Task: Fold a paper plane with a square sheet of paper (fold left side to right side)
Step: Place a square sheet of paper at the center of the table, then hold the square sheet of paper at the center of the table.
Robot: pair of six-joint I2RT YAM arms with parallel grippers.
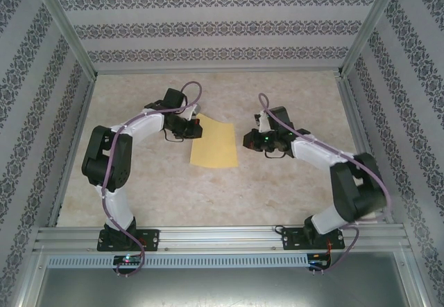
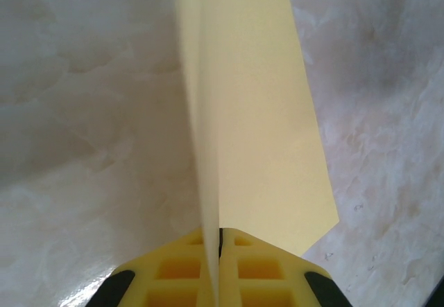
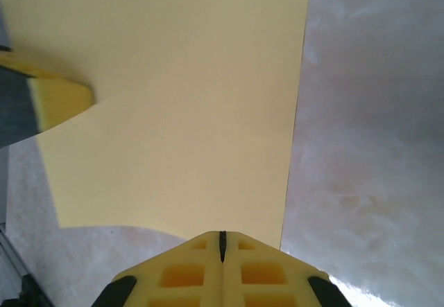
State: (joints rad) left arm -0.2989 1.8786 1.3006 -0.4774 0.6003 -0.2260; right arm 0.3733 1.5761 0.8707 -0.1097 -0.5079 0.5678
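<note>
Yellow pads point(image 2: 180, 272) of the left gripper point(image 2: 212, 243) are pressed together on the square sheet of paper point(image 2: 257, 127). The pinched edge stands upright between them and the rest drapes off to one side.

Right gripper point(image 3: 222, 241): pads point(image 3: 184, 274) meet tip to tip at the sheet's near edge. Cannot tell whether any paper is caught between them.

From above, the sheet rests mostly on the table point(image 1: 291, 189) between the two arms. Its far left corner is at the left gripper; the right gripper is just beside its right edge.

Handling, as judged: very light, thin and limp. It should buckle rather than slide, and any crease will likely be permanent. Best hold looks like a shallow pinch at a corner or along an edge. Pull gently, or it may wrinkle or tear.
</note>
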